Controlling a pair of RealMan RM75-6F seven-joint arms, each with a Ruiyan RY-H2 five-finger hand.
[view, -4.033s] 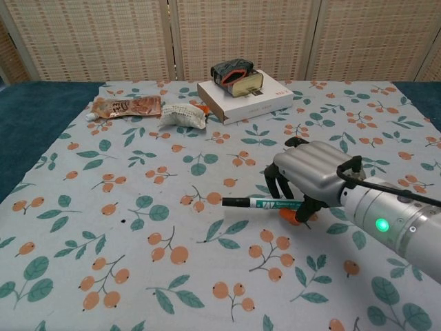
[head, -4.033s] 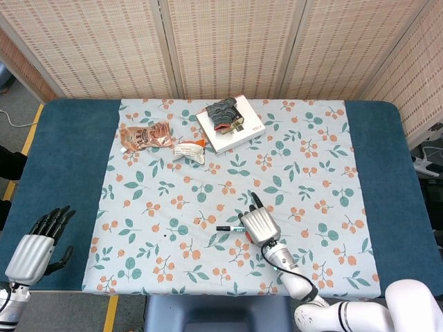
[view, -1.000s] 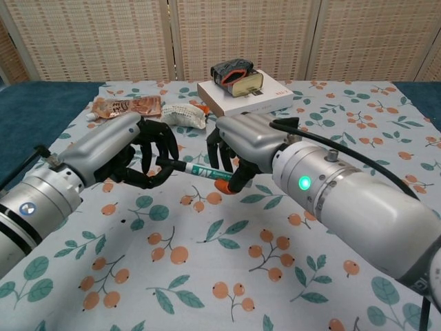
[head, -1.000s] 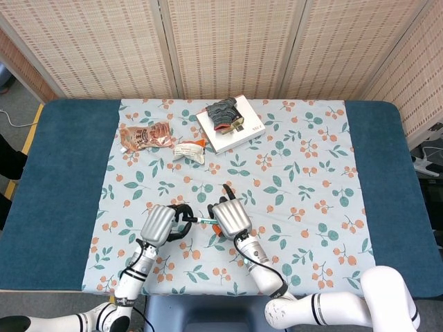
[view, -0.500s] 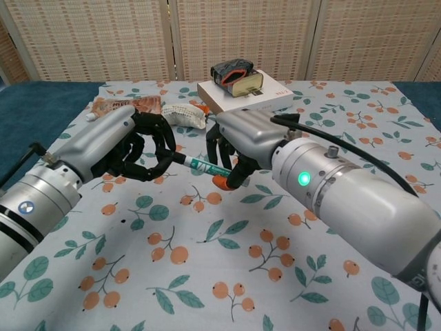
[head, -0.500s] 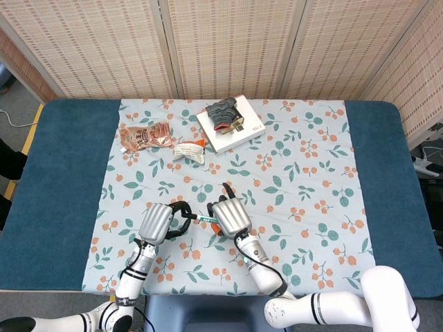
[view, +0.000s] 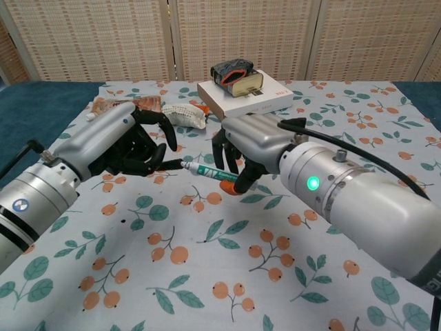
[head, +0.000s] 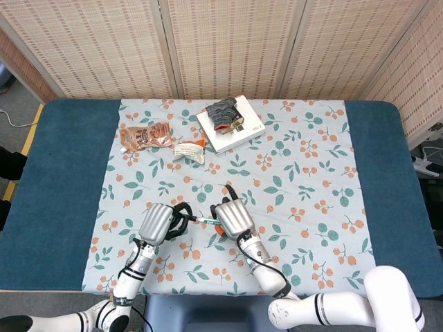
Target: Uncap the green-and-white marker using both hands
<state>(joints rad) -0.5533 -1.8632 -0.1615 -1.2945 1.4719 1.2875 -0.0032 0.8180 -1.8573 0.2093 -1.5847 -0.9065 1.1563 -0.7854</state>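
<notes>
Slim cylindrical marker (view: pixel 204 170), metallic robot hands gripping

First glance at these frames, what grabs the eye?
The two hands meeting low on the floral cloth: the right hand grips the marker and the left hand its pulled-off cap, held above the cloth between them. Next, the clutter at the far edge: a white box with a dark bundle on top and a snack packet.

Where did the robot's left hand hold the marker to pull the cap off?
On the dark cap end of the green-and-white marker, coming from the robot's left. The marker lies roughly level between the hands, and the right hand grips the barrel, so the uncapped tip sticks out toward the left hand, which already holds the removed cap.
</notes>
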